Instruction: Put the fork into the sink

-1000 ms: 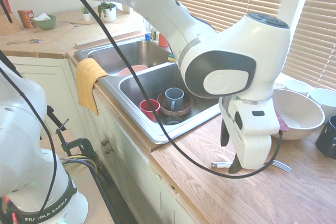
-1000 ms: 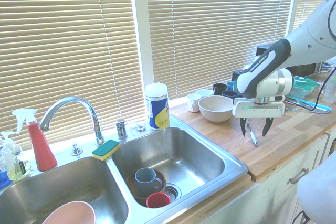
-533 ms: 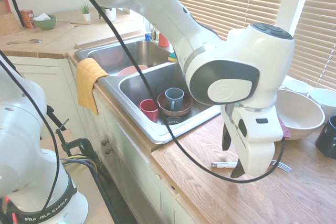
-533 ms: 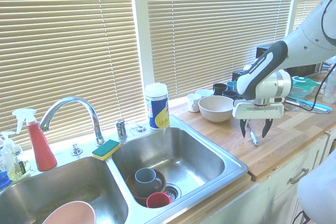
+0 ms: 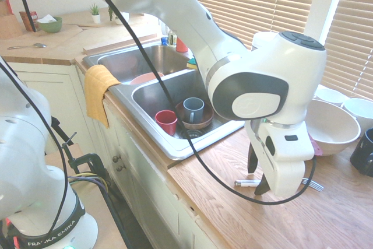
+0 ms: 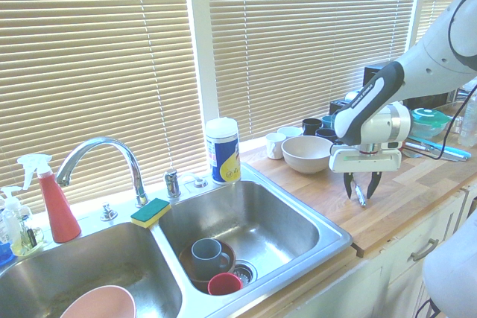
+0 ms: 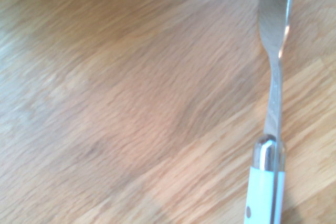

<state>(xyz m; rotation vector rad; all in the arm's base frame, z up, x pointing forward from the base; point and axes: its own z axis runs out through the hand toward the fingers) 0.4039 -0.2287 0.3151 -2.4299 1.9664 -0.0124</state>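
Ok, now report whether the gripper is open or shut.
Open: in the second exterior view the gripper's fingertips stand apart, one to each side of the fork.

A blue-grey mug is nested in a brown bowl; a red cup is set beside that bowl.

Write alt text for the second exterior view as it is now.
A robot arm's open pincer straddles a fork on a wooden counter, beside a large pale bowl. To the left, a double-basin steel sink holds a blue-grey mug, a red cup and a pink bowl.
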